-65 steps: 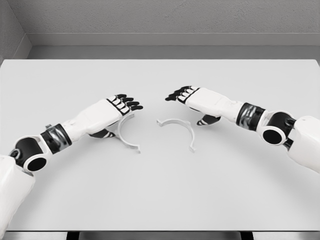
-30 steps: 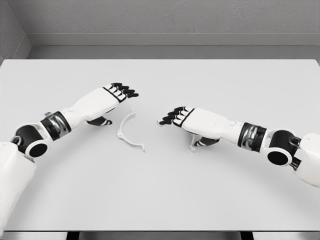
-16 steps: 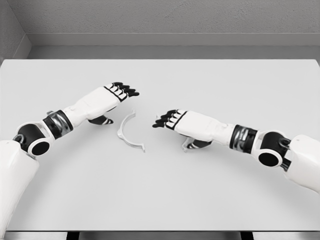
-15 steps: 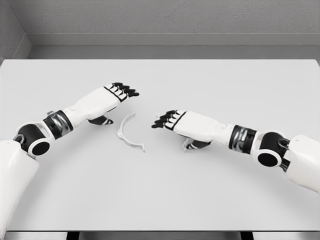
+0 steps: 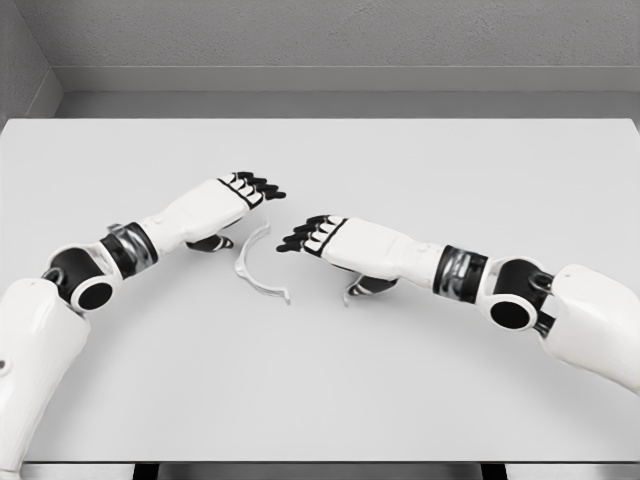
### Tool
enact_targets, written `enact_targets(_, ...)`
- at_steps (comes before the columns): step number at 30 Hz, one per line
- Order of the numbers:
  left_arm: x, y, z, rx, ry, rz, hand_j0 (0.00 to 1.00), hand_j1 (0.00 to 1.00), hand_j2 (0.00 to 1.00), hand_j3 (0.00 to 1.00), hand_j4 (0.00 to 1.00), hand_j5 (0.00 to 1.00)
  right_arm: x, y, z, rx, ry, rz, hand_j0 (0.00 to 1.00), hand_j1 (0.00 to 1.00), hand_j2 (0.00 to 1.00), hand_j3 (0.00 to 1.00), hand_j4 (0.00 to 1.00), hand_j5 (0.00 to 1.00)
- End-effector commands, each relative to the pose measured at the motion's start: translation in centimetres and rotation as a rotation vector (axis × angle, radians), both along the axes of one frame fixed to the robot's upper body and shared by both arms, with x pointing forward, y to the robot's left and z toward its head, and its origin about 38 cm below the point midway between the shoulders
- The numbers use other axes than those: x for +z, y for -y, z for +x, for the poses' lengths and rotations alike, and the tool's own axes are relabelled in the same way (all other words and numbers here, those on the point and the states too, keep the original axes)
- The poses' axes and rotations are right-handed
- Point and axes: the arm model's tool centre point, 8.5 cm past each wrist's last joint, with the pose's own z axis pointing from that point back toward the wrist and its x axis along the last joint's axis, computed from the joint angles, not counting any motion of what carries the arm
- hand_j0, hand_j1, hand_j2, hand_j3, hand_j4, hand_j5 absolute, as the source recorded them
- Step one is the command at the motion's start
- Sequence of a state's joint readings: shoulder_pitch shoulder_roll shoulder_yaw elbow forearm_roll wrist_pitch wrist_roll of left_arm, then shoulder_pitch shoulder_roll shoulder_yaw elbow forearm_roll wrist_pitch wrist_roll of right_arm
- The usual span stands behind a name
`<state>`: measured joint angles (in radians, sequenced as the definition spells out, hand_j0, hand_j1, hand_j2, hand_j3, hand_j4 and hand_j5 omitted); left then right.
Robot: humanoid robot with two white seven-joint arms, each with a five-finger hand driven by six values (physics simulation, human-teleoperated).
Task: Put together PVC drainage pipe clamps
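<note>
The pale grey tabletop (image 5: 420, 160) spreads wide, with bare surface toward its far edge, both side edges and the near edge; nothing carries readable writing. Near the tabletop's middle lies a clamp half (image 5: 256, 268), a thin white half-ring with small end tabs, its open side facing right. The left hand (image 5: 232, 200) hovers just beyond it, fingers (image 5: 262, 186) loosely extended and holding nothing. The right hand (image 5: 335, 243) sits just right of that half, fingers (image 5: 300, 236) stretched toward it, thumb tucked below; a second clamp half (image 5: 350, 292) peeks out beneath the palm, and whether it is held cannot be told.
</note>
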<state>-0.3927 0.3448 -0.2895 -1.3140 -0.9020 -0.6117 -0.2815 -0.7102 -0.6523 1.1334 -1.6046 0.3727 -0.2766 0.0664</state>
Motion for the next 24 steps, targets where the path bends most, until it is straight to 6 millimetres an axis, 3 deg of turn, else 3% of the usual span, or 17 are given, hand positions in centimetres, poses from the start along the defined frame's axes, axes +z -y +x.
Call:
enact_targets(1, -0.1, 0.1, 0.0, -0.003, -0.006, -0.004, 1.00, 1.00, 1.00, 1.00, 1.00, 1.00, 0.1, -0.7, -0.1, 0.006, -0.004, 0.014, 1.00, 1.00, 1.00, 1.00, 1.00, 1.00)
enact_targets(5, -0.2, 0.7, -0.1, -0.012, -0.007, -0.010, 1.00, 1.00, 1.00, 1.00, 1.00, 1.00, 0.5, -0.8, 0.2, 0.002, 0.006, 0.015, 1.00, 1.00, 1.00, 1.00, 1.00, 1.00)
enact_targets(7, -0.1, 0.7, -0.2, -0.014, -0.004, -0.010, 1.00, 1.00, 1.00, 1.00, 1.00, 1.00, 0.5, -0.1, 0.2, -0.004, 0.008, 0.010, 1.00, 1.00, 1.00, 1.00, 1.00, 1.00)
enact_targets(8, 0.1, 0.6, -0.2, -0.014, 0.001, -0.010, 1.00, 1.00, 1.00, 1.00, 1.00, 1.00, 0.8, 1.1, 0.2, -0.018, 0.015, 0.004, 1.00, 1.00, 1.00, 1.00, 1.00, 1.00)
enact_targets(10, 0.3, 0.5, -0.4, -0.016, 0.010, -0.011, 1.00, 1.00, 1.00, 1.00, 1.00, 1.00, 2.4, 4.4, 0.2, -0.061, 0.051, -0.005, 1.00, 1.00, 1.00, 1.00, 1.00, 1.00)
enact_targets(12, 0.8, 0.9, -0.7, -0.029, 0.027, -0.015, 1.00, 1.00, 1.00, 1.00, 1.00, 1.00, 4.4, 9.2, -0.2, -0.132, 0.094, -0.032, 1.00, 1.00, 1.00, 1.00, 1.00, 1.00)
enact_targets(14, 0.9, 0.9, -0.7, -0.031, 0.028, -0.015, 1.00, 1.00, 1.00, 1.00, 1.00, 1.00, 7.6, 15.7, -1.3, -0.191, 0.150, -0.036, 1.00, 1.00, 1.00, 1.00, 1.00, 1.00)
enact_targets(15, 1.1, 1.2, -0.9, -0.039, 0.034, -0.018, 1.00, 1.00, 1.00, 1.00, 1.00, 1.00, 10.3, 19.2, -1.9, -0.217, 0.157, 0.039, 1.00, 1.00, 1.00, 1.00, 1.00, 1.00)
enact_targets(16, 1.2, 1.2, -0.9, -0.041, 0.038, -0.018, 1.00, 1.00, 1.00, 1.00, 1.00, 1.00, 11.9, 20.6, -2.1, -0.224, 0.184, 0.086, 1.00, 1.00, 1.00, 1.00, 1.00, 1.00)
enact_targets(17, 1.1, 1.2, -1.0, -0.041, 0.037, -0.021, 1.00, 1.00, 1.00, 1.00, 1.00, 1.00, 12.5, 21.0, -2.0, -0.210, 0.182, 0.057, 1.00, 1.00, 1.00, 1.00, 1.00, 1.00)
enact_targets(20, 1.3, 1.4, -1.2, -0.046, 0.043, -0.022, 1.00, 1.00, 1.00, 1.00, 1.00, 1.00, 10.8, 17.7, -1.7, -0.113, 0.085, 0.025, 1.00, 1.00, 1.00, 1.00, 1.00, 1.00)
enact_targets(24, 1.2, 1.7, -1.3, -0.049, 0.041, -0.030, 1.00, 1.00, 1.00, 1.00, 1.00, 1.00, 9.2, 16.2, -2.0, -0.070, 0.036, 0.014, 1.00, 1.00, 1.00, 1.00, 1.00, 1.00)
